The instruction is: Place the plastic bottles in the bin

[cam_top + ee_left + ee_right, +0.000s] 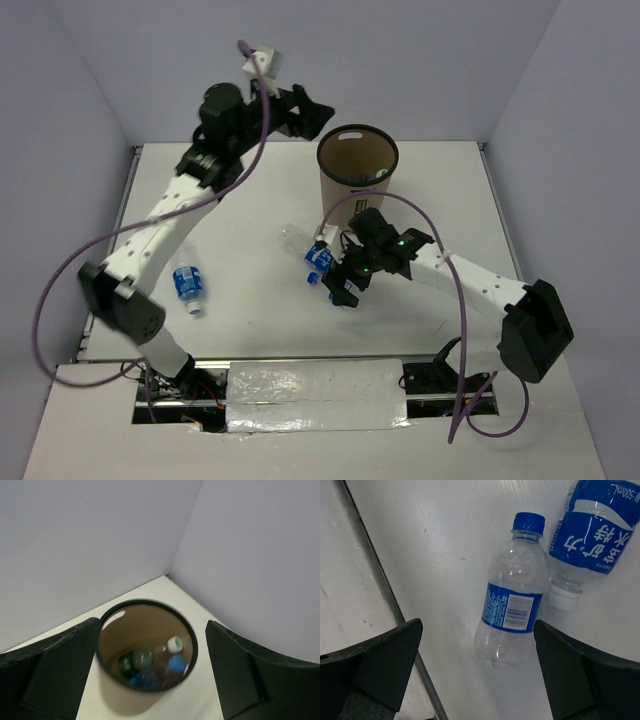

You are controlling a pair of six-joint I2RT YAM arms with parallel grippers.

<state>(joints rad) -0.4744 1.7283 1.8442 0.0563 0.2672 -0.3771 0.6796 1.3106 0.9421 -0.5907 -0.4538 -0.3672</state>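
Observation:
The brown bin (357,185) with a black rim stands at the back middle. My left gripper (316,114) hovers open and empty just above and left of it. The left wrist view looks down into the bin (111,630), where bottles lie with a white cap (175,644), a blue cap (176,663) and a green label (126,664); my left gripper (152,680) is open. My right gripper (338,288) is open, low over two blue-labelled bottles (318,260). The blue-capped bottle (512,605) lies between its fingers (375,667), the white-capped bottle (592,530) beside it. Another bottle (188,284) lies at the left.
Purple cables loop from both arms over the table (250,320). A raised metal strip (395,610) runs along the table's edge near the right gripper. White walls close the table at the back and sides.

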